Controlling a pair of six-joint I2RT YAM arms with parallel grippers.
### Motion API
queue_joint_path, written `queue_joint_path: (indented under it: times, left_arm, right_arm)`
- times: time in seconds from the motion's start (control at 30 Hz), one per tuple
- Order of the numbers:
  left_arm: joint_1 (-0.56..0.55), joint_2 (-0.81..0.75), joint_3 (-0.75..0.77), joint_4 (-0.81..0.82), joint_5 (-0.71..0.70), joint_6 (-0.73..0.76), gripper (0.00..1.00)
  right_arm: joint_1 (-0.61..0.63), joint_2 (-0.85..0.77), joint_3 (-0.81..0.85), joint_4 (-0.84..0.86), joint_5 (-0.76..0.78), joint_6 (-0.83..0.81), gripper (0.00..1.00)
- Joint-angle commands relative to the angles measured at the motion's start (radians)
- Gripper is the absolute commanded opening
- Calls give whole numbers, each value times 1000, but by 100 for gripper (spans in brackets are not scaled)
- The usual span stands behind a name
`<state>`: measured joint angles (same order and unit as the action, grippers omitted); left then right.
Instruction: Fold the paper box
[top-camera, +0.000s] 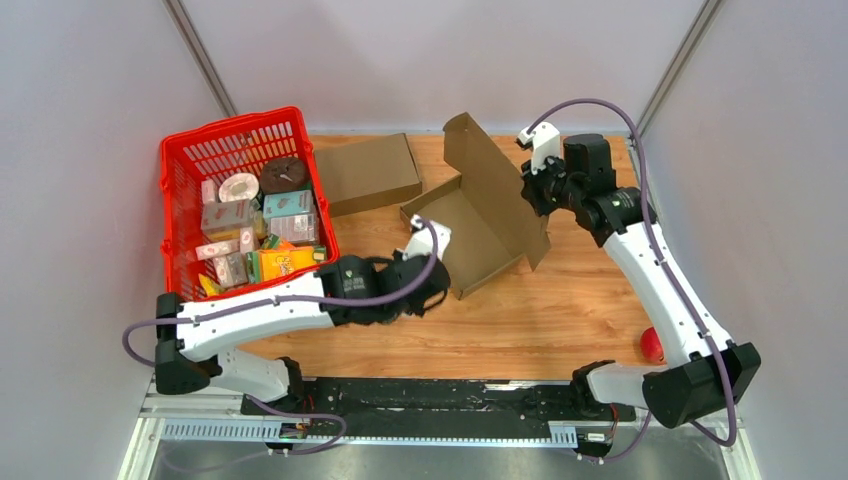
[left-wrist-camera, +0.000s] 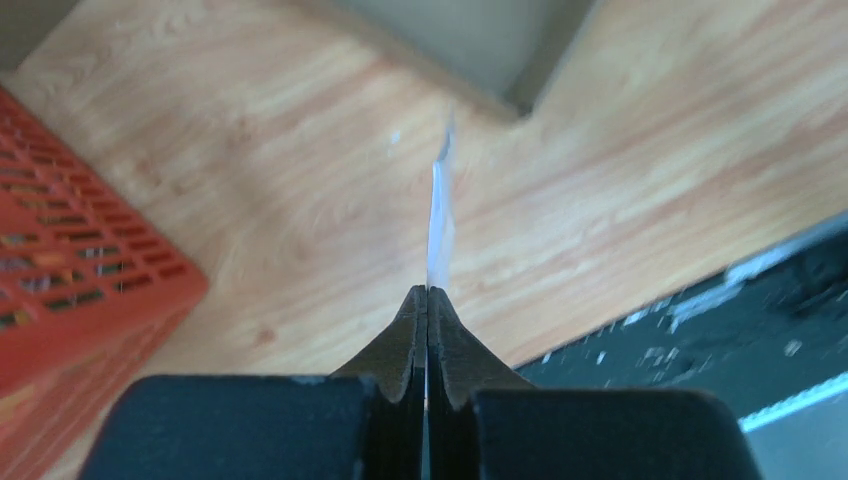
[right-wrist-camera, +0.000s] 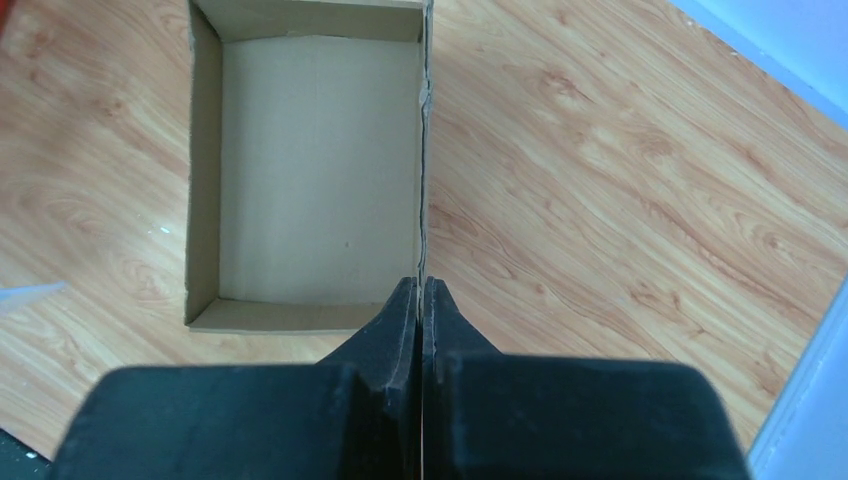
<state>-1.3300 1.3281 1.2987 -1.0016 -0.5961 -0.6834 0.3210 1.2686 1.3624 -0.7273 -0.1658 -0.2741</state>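
The brown paper box (top-camera: 455, 228) lies open in the middle of the table. Its lid (top-camera: 497, 180) stands upright on the right side. My right gripper (top-camera: 531, 186) is shut on the lid's top edge; in the right wrist view the lid (right-wrist-camera: 424, 150) runs edge-on from the gripper (right-wrist-camera: 420, 284), with the box tray (right-wrist-camera: 310, 170) to its left. My left gripper (top-camera: 432, 288) hangs well above the table beside the box's near-left corner. In the left wrist view it (left-wrist-camera: 428, 292) is shut on a thin white strip (left-wrist-camera: 438, 220) seen edge-on, above bare table.
A red basket (top-camera: 232, 124) full of small goods stands at the left; it also shows in the left wrist view (left-wrist-camera: 80, 290). A flat brown cardboard box (top-camera: 368, 172) lies to the left of the open one. A red ball (top-camera: 652, 345) sits by the right arm's base. A black rail (top-camera: 430, 395) runs along the near edge.
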Motion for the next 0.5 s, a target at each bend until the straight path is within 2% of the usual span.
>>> queue_joint_path:
  times: [0.0,0.1,0.17,0.23,0.27,0.4,0.43,0.47]
  left_arm:
    - [147,16,65,280,235,200,0]
    - [253,86,115,346,389,226,0]
    - [320,147,167,350,398,240,0]
    - [383,181,180,418,445,263,0]
    - [396,201,213,417,494,262,0]
    - [419,270,312,348,509,285,0]
    - [417,246,280,342,512,288,4]
    - [417,217,230,384,527,289,23]
  right_arm:
    - [13,32,40,-35,-80,-16,0]
    - [13,61,73,-79,-116,-30,1]
    - [13,90,95,-110,-147,-40,1]
    - [16,103,115,-132,-141,-33,0]
    - [16,106,116,-135,-140,-30,0]
    - [16,107,131,-133,-114,1,0]
    - [18,113,142,-139,-89,22,1]
    - [18,121,152,-142,-62,70,0]
